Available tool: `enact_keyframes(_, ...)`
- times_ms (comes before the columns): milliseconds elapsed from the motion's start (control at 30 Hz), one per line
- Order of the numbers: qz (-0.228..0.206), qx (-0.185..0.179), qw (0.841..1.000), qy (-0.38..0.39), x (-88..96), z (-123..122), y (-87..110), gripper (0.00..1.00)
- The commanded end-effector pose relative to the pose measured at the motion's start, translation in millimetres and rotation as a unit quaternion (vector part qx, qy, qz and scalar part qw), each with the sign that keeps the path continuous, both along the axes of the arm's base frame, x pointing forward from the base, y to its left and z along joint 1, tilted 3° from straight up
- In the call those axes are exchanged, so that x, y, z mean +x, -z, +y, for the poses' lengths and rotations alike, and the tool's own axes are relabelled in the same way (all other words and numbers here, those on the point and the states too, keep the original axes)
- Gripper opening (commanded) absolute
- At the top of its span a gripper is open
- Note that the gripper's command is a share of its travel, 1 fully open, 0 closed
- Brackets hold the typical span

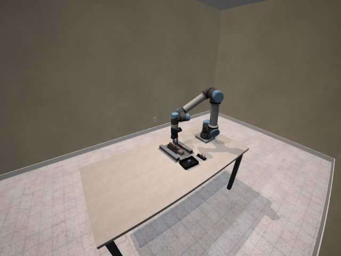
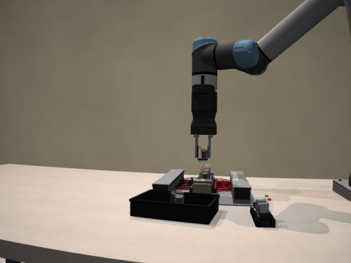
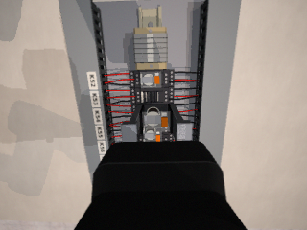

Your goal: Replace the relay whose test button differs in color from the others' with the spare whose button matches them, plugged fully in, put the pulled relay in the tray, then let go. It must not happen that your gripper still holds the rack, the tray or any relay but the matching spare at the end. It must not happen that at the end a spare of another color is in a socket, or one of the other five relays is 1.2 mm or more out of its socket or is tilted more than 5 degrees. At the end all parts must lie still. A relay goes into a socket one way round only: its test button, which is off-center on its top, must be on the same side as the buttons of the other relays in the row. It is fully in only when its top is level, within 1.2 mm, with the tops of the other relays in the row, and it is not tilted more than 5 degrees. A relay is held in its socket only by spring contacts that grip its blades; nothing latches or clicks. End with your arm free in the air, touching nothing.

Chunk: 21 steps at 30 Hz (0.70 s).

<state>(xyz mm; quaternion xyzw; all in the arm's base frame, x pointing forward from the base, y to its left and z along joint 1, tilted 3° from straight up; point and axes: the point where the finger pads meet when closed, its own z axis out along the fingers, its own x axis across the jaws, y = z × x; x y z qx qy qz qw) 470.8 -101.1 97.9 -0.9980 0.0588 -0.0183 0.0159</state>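
Observation:
My gripper (image 1: 175, 142) (image 2: 203, 155) (image 3: 155, 113) is shut on the spare relay (image 2: 204, 153) (image 3: 153, 118), upright above the socket row with its blades hanging free. Its orange button (image 3: 164, 122) is on the right in the wrist view, the same side as the row's orange buttons. An empty socket (image 3: 150, 97) shows just beyond it, after the seated relay (image 3: 148, 80) at K52. Another seated relay (image 3: 150, 135) shows nearer the gripper body, which hides the rest of the row. The pulled relay (image 2: 178, 198) with a blue button is in the black tray (image 1: 185, 166) (image 2: 170, 212).
A black holder (image 2: 265, 221) carries relays with green and red buttons, right of the tray. Grey wire ducts (image 2: 169, 179) (image 2: 240, 181) (image 3: 76, 72) (image 3: 222, 72) flank the row, with red and black wires between. A beige terminal block (image 2: 202, 188) (image 3: 151, 48) stands at the row's end.

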Motion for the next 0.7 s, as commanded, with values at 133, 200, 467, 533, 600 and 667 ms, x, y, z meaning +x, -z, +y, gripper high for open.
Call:
enact_keyframes(133, -0.001, -0.001, 1.000, 0.000, -0.1, 0.8, -0.6, 0.00)
enact_keyframes(200, -0.001, -0.001, 1.000, 0.000, -0.1, 0.8, -0.6, 0.00)
enact_keyframes(467, -0.001, 0.000, 1.000, 0.000, -2.2, 5.4, -0.7, 0.00)
enact_keyframes(533, -0.001, 0.000, 1.000, 0.000, -2.2, 5.4, -0.7, 0.00)
enact_keyframes(600, -0.001, 0.000, 1.000, 0.000, -2.2, 5.4, -0.7, 0.00)
enact_keyframes(667, -0.001, 0.000, 1.000, 0.000, -2.2, 5.4, -0.7, 0.00)
